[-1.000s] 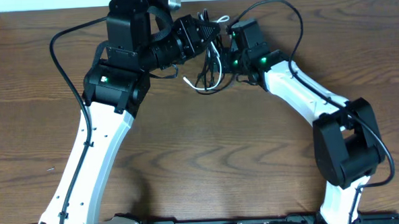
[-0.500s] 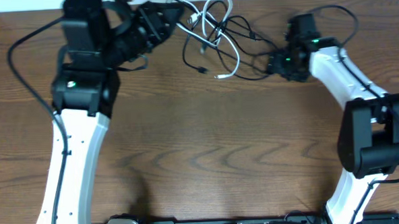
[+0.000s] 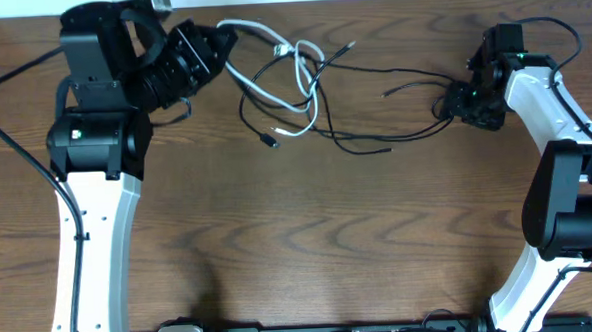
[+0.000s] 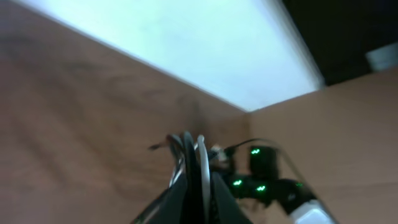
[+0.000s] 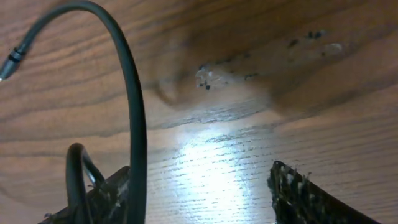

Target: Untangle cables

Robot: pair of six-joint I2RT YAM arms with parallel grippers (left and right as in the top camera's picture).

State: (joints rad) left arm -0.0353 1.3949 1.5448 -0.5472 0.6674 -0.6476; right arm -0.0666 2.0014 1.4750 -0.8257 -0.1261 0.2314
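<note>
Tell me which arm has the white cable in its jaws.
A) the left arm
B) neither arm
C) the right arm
A: the white cable leads straight into the left arm's jaws, and the left wrist view shows it pinched there beside black cables.

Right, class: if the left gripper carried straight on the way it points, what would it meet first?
The left gripper would likely run into the cables, looped just ahead of the fingers gripping them; height is unclear.

Cables (image 3: 314, 97) now outspread; arms (image 3: 94, 235) wider apart.
</note>
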